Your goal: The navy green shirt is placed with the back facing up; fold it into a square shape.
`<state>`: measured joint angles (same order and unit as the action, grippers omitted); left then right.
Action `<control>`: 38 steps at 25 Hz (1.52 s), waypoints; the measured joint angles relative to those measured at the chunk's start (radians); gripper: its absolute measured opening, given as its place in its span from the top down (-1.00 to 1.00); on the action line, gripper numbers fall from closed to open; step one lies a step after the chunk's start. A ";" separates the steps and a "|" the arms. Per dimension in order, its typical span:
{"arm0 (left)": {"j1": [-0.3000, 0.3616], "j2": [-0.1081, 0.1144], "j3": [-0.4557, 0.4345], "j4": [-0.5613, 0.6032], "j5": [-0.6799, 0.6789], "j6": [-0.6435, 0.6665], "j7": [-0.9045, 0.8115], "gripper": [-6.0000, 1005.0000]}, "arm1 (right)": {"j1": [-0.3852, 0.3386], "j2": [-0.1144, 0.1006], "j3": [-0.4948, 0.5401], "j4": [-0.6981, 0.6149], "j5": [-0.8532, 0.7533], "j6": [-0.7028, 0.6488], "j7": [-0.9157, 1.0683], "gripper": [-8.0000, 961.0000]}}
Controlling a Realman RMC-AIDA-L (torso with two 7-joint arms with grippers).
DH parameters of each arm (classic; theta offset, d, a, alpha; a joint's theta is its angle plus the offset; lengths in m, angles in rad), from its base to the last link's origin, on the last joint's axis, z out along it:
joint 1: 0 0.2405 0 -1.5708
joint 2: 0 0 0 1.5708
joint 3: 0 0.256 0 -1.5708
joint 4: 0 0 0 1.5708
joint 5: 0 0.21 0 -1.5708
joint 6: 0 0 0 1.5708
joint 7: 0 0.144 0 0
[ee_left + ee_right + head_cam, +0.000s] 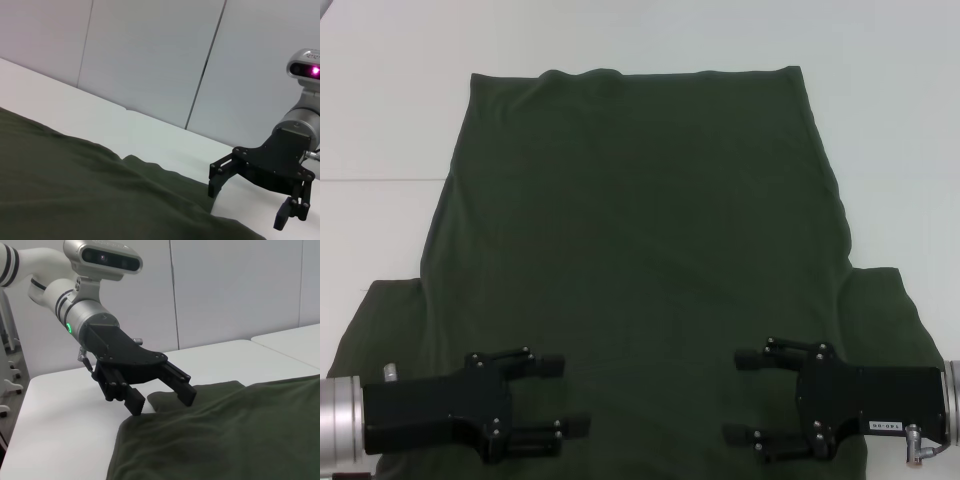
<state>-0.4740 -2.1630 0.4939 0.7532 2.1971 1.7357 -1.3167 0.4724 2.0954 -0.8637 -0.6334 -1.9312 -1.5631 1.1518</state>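
With the dark olive-green cotton shirt (pixel 635 270) spread flat across the white table (pixel 880 110), the released left gripper (pixel 565 395) at 7 o'clock and released right gripper (pixel 740 398) at 5 risk uneven pinches, skewing the fold.

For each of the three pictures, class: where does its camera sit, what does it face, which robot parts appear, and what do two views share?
Head view: on the robot's head, looking down at the navy green shirt on the white table; left tool and right tool, both open, over its near edge.
Left wrist view: on the left arm, facing across the shirt toward the right tool and the wall.
Right wrist view: on the right arm, facing the left tool.
Shared: all views show the shirt.
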 joint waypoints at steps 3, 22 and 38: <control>0.001 0.000 -0.001 0.000 0.000 0.005 0.004 -0.66 | 0.000 0.000 0.000 0.000 0.000 0.000 -0.001 -0.91; 0.058 0.092 -0.278 0.265 0.055 0.141 -0.509 -0.65 | -0.008 -0.003 0.006 -0.002 0.006 0.000 -0.020 -0.91; -0.009 0.144 -0.291 0.356 0.425 -0.003 -0.964 -0.65 | -0.022 -0.008 0.000 -0.012 0.000 0.001 -0.038 -0.91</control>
<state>-0.4828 -2.0192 0.2032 1.1096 2.6224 1.7331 -2.2809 0.4500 2.0869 -0.8635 -0.6451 -1.9314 -1.5623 1.1136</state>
